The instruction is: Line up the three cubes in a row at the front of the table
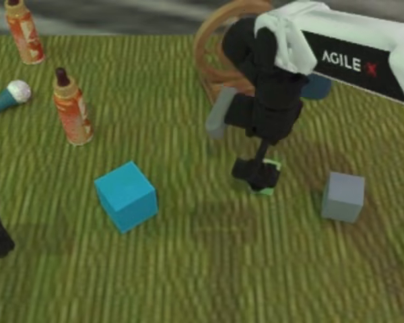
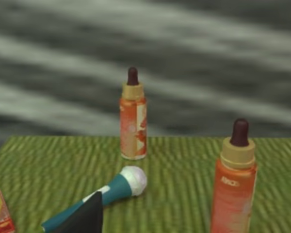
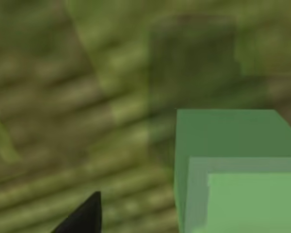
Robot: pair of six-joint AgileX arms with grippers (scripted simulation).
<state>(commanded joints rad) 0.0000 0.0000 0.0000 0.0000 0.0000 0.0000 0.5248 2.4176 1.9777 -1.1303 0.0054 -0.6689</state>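
Green cube [image 1: 269,179] under right gripper [image 1: 257,173], grip unclear; wrist view shows cube face only.

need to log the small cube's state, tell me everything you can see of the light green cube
The light green cube is the smallest of the three, plain and matte with flat faces and sharp edges. In the top view it sits near the middle of the table, between the cyan-blue cube and the grey-blue cube, mostly hidden under the right gripper, whose dark fingers are at it. Whether it rests on the table or is lifted cannot be told. The right wrist view shows it close up.
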